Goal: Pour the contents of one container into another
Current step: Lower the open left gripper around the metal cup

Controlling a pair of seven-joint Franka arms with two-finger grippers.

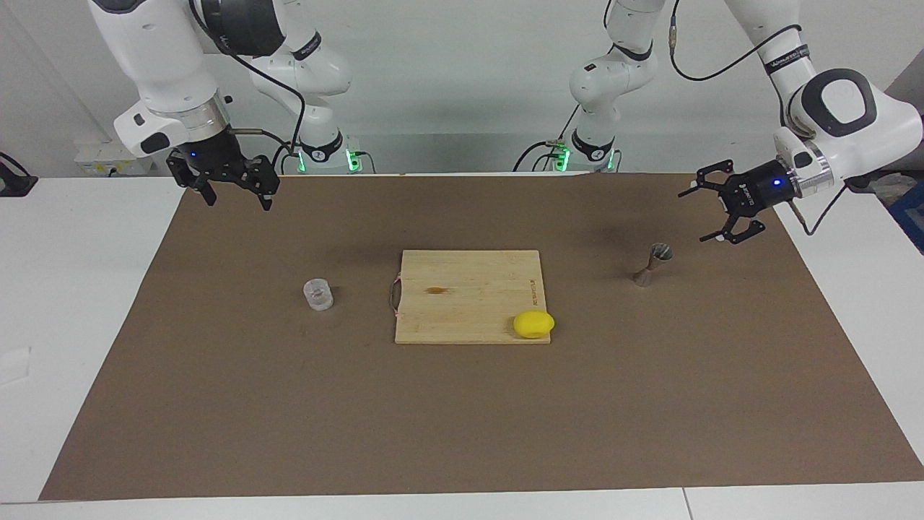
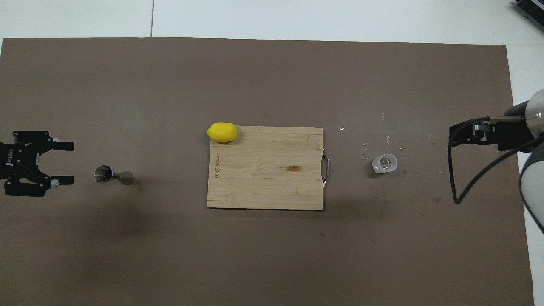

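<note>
The small clear cup (image 1: pixel 317 295) (image 2: pixel 385 163) stands upright on the brown mat toward the right arm's end. The metal hourglass jigger (image 1: pixel 652 264) (image 2: pixel 111 175) stands upright toward the left arm's end. My left gripper (image 1: pixel 694 217) (image 2: pixel 69 163) is open and turned sideways. It hangs high over the mat just beside the jigger, its fingers pointing at it, a short gap apart. My right gripper (image 1: pixel 238 202) (image 2: pixel 457 136) waits open over the mat's edge at its own end, well apart from the cup, holding nothing.
A wooden cutting board (image 1: pixel 469 289) (image 2: pixel 263 178) lies mid-mat between the two containers. A yellow lemon (image 1: pixel 533 323) (image 2: pixel 222 131) rests on its corner away from the robots. Small white specks dot the mat around the cup.
</note>
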